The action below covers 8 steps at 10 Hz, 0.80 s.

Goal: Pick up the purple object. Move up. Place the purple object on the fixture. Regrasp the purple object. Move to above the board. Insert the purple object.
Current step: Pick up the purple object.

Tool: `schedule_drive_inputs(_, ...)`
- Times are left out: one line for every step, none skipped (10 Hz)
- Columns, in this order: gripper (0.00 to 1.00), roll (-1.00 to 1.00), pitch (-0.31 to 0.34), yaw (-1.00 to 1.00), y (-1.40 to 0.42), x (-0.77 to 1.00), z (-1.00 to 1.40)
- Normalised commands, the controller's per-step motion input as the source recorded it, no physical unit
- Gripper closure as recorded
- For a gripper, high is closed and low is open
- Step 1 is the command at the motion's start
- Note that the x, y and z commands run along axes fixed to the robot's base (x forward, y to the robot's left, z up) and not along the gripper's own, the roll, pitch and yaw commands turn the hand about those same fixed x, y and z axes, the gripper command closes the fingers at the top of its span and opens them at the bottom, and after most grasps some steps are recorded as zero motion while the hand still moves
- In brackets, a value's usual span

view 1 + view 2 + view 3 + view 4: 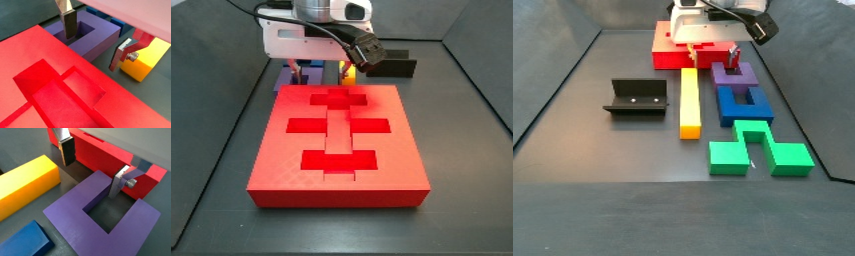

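The purple object (100,32) (70,223) lies flat on the floor beside the board (338,140) (676,45), seen small in a side view (735,73). My gripper (92,52) (90,180) is low over it and open, straddling one prong. One finger (69,25) reaches into the U's slot. The other finger (67,150) stands outside the prong, toward the yellow bar, with a gap to the purple. In a side view the gripper (727,58) sits at the board's near end. The fixture (636,97) (392,67) stands apart, bare.
A long yellow bar (688,100) (27,180) (147,62) lies right beside the purple object. A blue U-shaped block (743,102) (27,243) and a green block (760,148) follow in the same row. The board's recessed cutouts (60,92) lie close by.
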Motion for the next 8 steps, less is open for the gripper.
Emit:
schedule_drive_inputs(0.00, -0.10, -0.093, 0.00, -0.01, 0.00, -0.14)
schedule_drive_inputs(0.00, -0.07, -0.067, 0.00, -0.04, 0.00, -0.17)
schedule_drive_inputs(0.00, -0.06, -0.050, 0.00, -0.05, 0.00, -0.19)
schedule_drive_inputs(0.00, -0.06, -0.066, 0.00, -0.10, 0.00, -0.21)
schedule_drive_inputs(0.00, -0.05, -0.039, 0.00, -0.05, 0.00, -0.17)
schedule_drive_inputs(0.00, -0.05, -0.044, 0.00, -0.04, 0.00, -0.15)
schedule_drive_inputs(0.00, 0.01, 0.000, 0.00, 0.00, 0.00, 0.00)
schedule_drive_inputs(0.00, 0.01, 0.000, 0.00, 0.00, 0.00, 0.00)
